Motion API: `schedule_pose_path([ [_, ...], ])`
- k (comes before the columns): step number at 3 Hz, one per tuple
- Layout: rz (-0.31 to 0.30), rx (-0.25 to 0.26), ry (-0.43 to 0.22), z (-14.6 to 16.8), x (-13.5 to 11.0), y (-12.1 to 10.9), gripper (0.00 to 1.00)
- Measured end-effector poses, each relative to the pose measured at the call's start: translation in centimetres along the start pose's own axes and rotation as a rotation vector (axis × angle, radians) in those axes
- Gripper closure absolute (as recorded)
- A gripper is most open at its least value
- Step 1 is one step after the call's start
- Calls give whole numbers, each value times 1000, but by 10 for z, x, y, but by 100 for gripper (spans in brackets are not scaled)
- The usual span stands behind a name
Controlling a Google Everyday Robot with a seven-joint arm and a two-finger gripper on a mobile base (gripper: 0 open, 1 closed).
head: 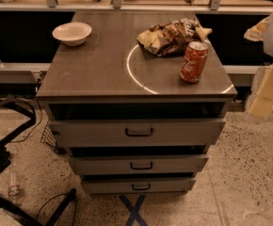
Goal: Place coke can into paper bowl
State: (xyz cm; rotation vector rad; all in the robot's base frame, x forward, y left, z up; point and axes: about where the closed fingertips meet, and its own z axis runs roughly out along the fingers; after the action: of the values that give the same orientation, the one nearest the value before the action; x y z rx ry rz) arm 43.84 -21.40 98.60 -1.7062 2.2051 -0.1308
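gripper (264, 95), apparently cropped, right of coke can (194, 61)

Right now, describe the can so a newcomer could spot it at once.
On the cabinet top, look to the front right corner. The can stands upright there, just in front of the bag, with the hand off the right edge. It is red with a silver top; the bag is crumpled brown.
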Motion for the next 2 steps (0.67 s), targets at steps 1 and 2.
schedule_pose_path([
  [1,0,0,0,0,0,0,0],
  [2,45,41,-95,4,-1,-14,0],
])
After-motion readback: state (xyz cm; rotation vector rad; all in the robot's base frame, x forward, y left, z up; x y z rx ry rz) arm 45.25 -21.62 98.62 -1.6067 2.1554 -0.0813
